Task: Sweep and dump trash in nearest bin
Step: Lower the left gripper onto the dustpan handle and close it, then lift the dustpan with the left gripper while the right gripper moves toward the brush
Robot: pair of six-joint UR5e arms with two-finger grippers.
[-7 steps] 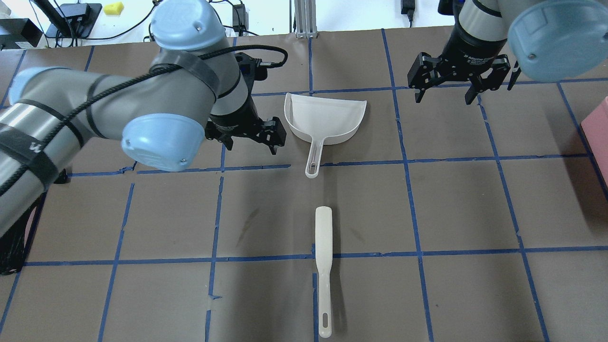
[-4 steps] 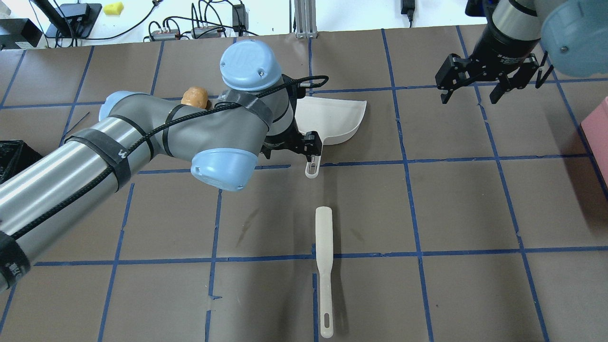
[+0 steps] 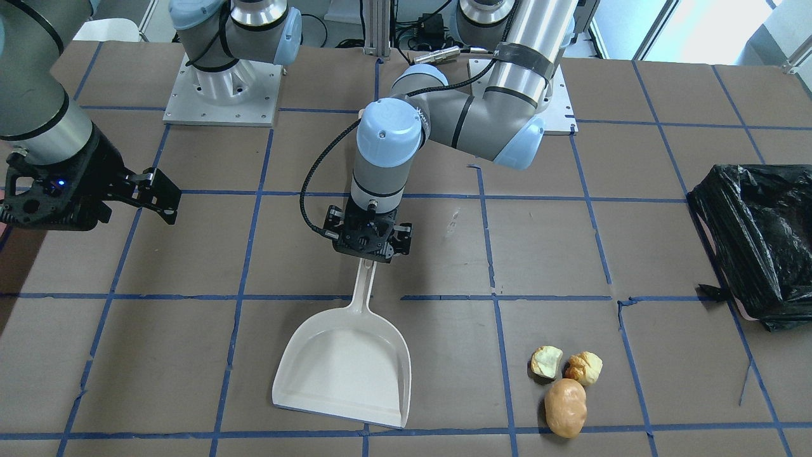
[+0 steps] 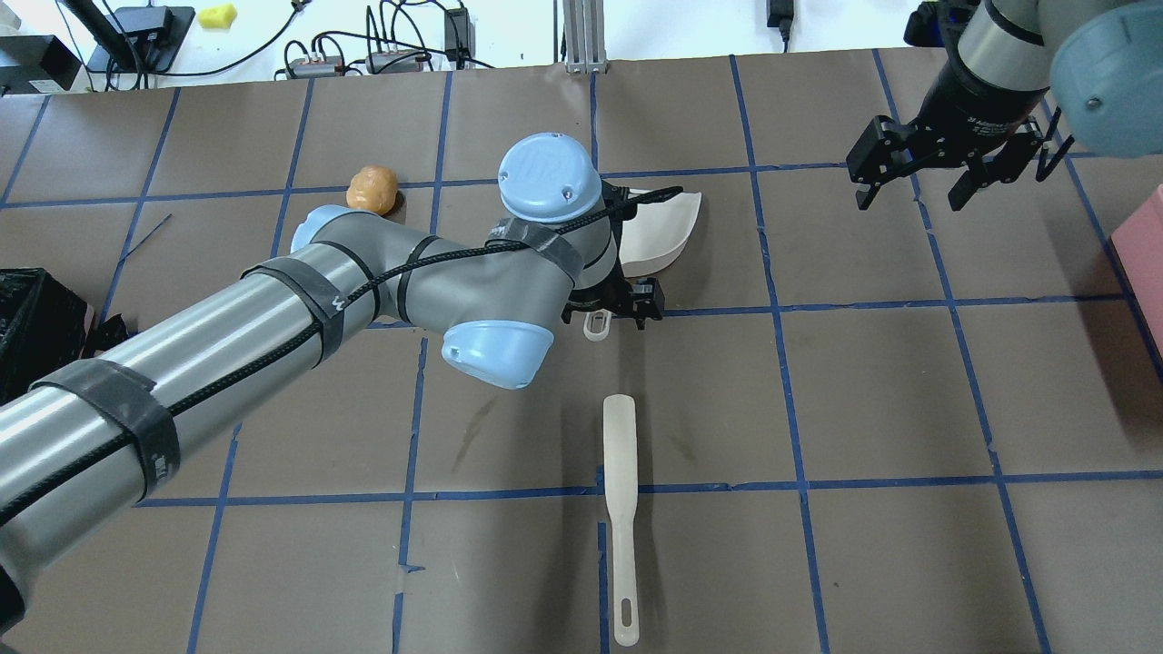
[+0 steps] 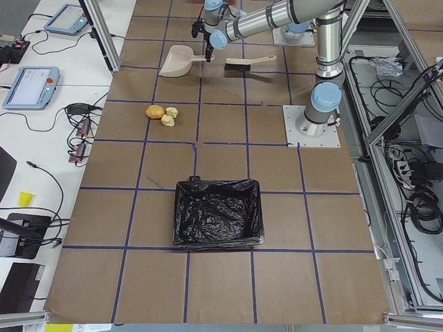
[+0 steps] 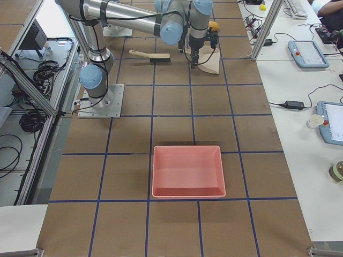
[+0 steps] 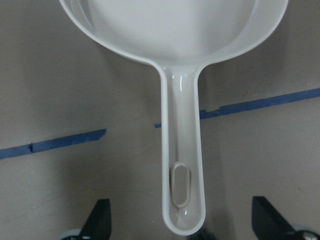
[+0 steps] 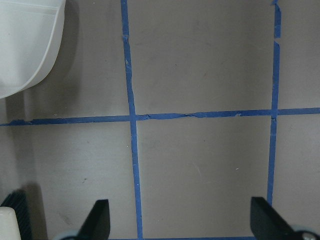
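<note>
Three trash lumps point(image 3: 566, 386) show from the front, only one overhead, well aside of the left gripper point(image 7: 184, 222), whose spread fingers point(image 7: 100, 224) straddle one dustpan point(image 3: 346, 368) handle without touching. One bin point(image 3: 755, 241) lies farther off; the right gripper point(image 8: 179, 220) is also spread.

Overhead, the left arm point(image 4: 273, 309) blankets most of the dustpan point(image 4: 665, 234) ahead of the left gripper point(image 4: 611, 313); only one far corner and the handle tip peek out. Of the trash point(image 4: 372, 188), one lump shows beyond the gripper, the other two lost behind the arm. The bin point(image 4: 32, 318), far off sideways, is clipped by the edge.
</note>
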